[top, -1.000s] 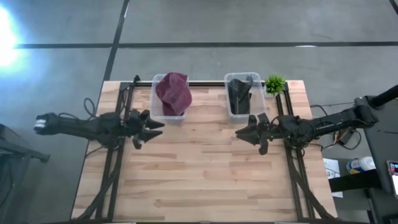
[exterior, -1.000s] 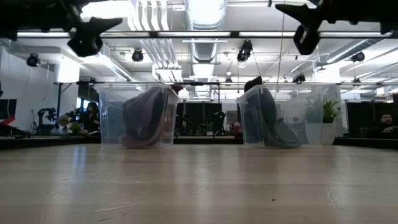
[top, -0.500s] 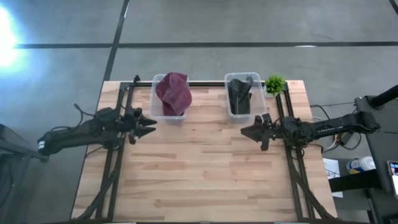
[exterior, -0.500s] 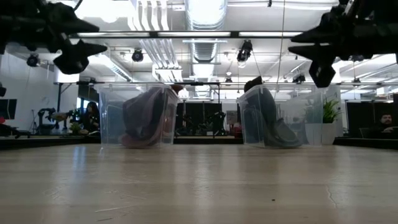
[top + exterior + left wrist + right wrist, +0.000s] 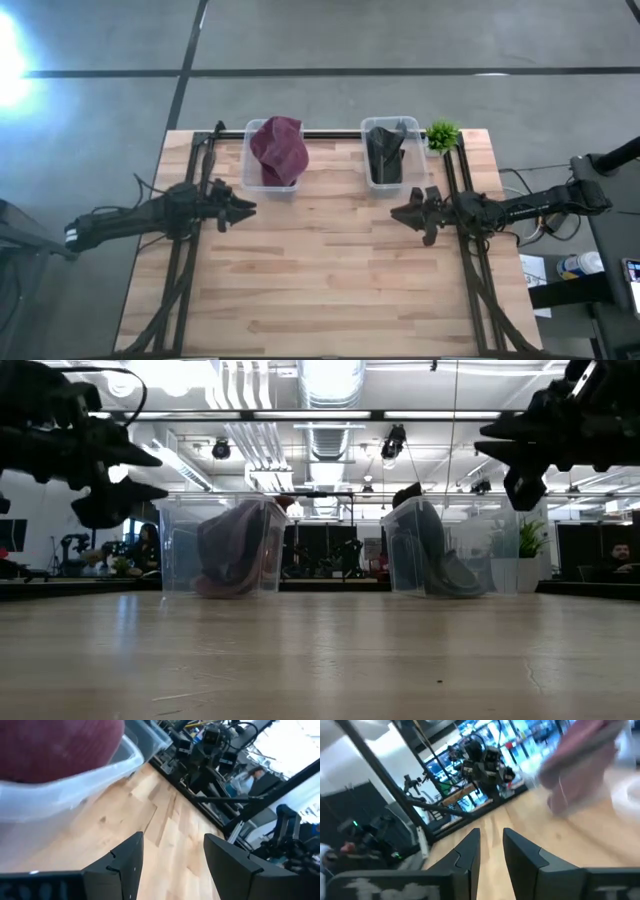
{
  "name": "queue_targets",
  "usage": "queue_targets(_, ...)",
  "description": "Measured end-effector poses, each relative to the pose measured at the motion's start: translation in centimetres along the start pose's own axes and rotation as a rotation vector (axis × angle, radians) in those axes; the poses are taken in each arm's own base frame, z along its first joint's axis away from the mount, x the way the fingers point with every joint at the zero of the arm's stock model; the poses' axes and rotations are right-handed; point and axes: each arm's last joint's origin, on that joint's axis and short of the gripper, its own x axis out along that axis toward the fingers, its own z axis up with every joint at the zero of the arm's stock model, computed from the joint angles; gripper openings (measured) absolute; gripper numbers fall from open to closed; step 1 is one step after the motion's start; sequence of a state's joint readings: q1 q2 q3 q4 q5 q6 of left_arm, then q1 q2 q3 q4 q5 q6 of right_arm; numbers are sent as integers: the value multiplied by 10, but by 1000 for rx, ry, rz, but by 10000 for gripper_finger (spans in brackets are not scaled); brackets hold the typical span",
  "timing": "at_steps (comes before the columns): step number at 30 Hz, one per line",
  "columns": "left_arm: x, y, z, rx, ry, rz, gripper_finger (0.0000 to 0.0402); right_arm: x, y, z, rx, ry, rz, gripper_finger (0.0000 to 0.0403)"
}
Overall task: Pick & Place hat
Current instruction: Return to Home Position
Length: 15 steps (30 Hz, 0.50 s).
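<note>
A maroon hat (image 5: 278, 150) sits in the left clear bin (image 5: 252, 178) at the table's far side, and its crown shows above the rim. A dark hat (image 5: 385, 152) fills the right clear bin (image 5: 371, 183). In the low view the maroon hat (image 5: 232, 548) and the dark hat (image 5: 430, 550) rest against the bin walls. My left gripper (image 5: 243, 208) hovers open above the table, near the maroon hat's bin. My right gripper (image 5: 402, 214) hovers near the dark hat's bin, with a narrow gap between its fingers (image 5: 470, 851).
A small green plant (image 5: 442, 135) stands at the far right corner beside the right bin. Black frame rails (image 5: 470, 265) run along both side edges of the table. Bare wood (image 5: 320, 270) stretches from the bins to the near edge.
Both grippers have come down from high above the table to about the height of the bin tops. My left arm has swung, so its gripper has drawn slightly toward the left edge. My right gripper has drawn slightly toward the right edge. The hats and bins have stayed put.
</note>
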State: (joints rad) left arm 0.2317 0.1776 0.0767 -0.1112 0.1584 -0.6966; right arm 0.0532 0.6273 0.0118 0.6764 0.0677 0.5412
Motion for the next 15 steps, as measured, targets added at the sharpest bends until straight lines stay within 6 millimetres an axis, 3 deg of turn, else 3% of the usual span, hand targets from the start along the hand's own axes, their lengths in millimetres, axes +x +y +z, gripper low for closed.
queue_targets(6, 3, 4, -4, -23, -3, 8, 202, 0, -4, -7, 186, 62, -46, 79)
queue_targets(15, 2, 3, -5, -16, -20, -18, 202, -1, -7, -11, 206, 102, -80, 79)
